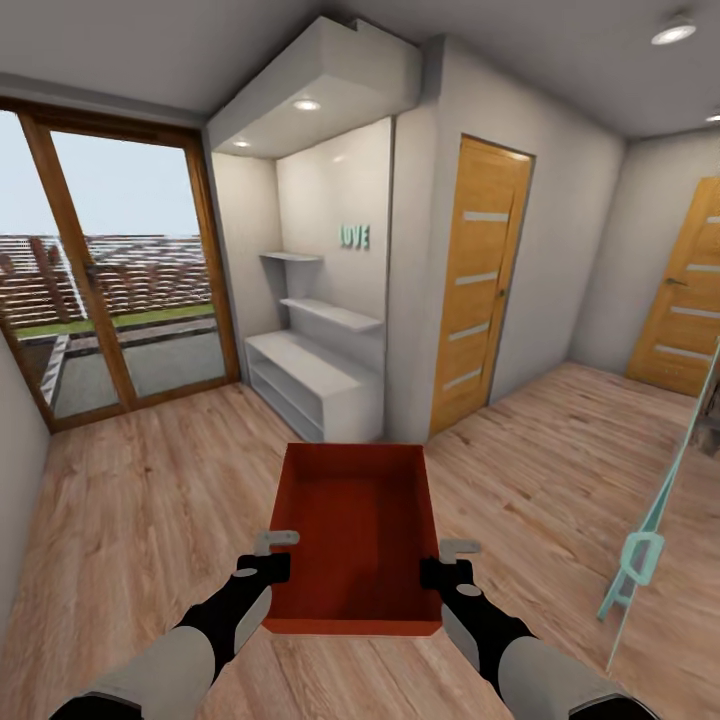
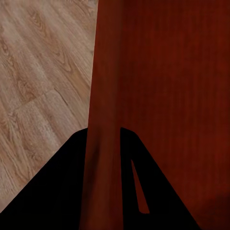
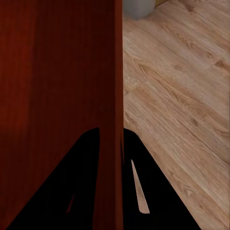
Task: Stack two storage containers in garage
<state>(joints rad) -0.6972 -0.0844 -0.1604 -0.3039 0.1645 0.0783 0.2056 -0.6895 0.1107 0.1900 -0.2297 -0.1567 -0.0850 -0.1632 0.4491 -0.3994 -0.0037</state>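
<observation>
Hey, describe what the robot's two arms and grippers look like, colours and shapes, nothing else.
Both arms match: pale grey rounded forearm shells that narrow into glossy black wrist sections. The left gripper and right gripper each have a black blocky base with short, flat light grey fingers. In the wrist views the fingers appear as black wedge shapes tapering toward the tip. No cables or markings are visible.

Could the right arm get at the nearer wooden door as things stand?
Probably not: the right gripper is shut on the container's side wall, sharing its load with the left gripper, and open plank floor separates it from the door.
</observation>
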